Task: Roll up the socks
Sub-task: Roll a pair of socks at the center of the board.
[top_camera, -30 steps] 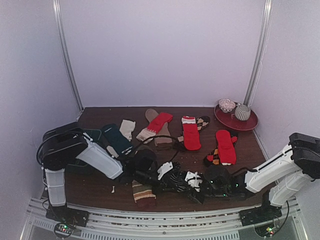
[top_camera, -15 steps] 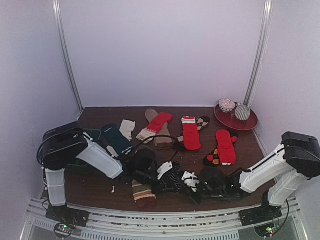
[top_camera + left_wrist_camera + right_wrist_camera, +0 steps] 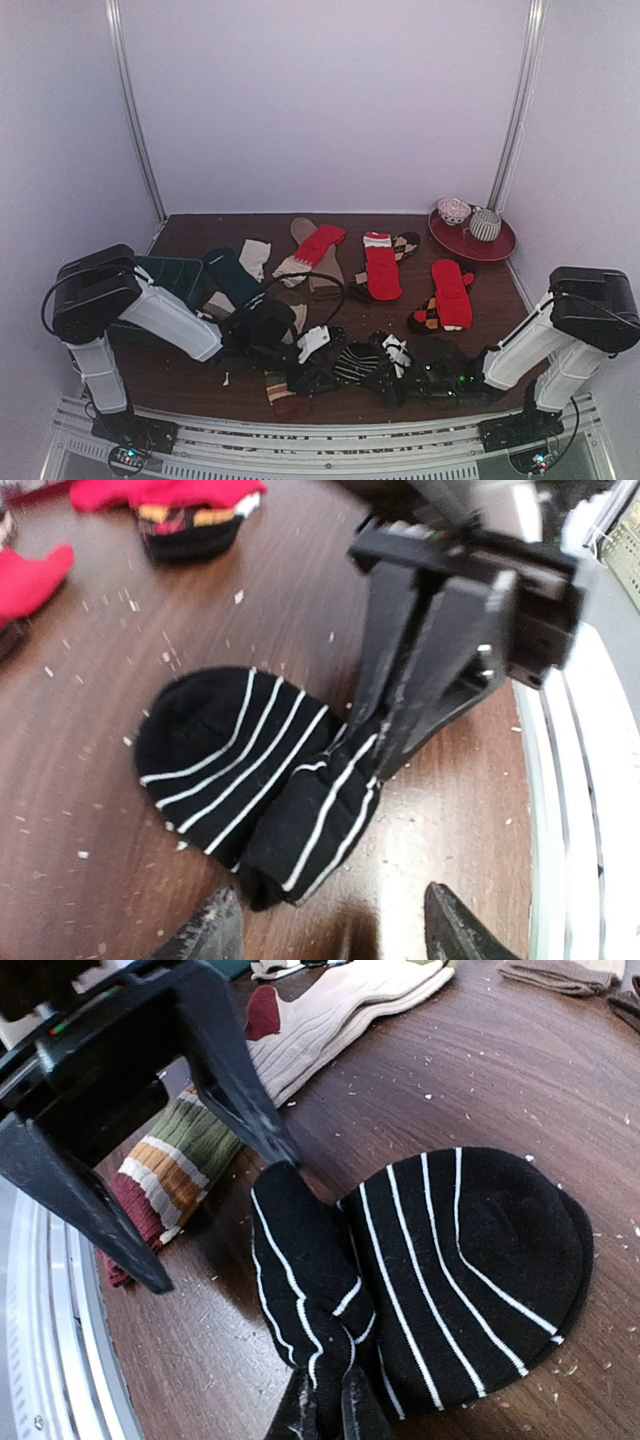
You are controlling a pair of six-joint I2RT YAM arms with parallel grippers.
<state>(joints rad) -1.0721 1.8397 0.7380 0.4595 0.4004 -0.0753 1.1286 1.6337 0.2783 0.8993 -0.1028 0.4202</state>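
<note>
Both arms reach low and inward over the table (image 3: 180,378). The right gripper (image 3: 328,1415) is clenched on the bunched end of the black white-striped sock (image 3: 470,1260). The left gripper (image 3: 330,935) hovers just beside that sock, jaws spread and holding nothing.

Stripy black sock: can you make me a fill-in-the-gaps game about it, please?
The black sock has thin ___ stripes. The right gripper is shut on it; the left gripper is ___. The table under it is ___.
Missing words: white, open, brown.
</note>
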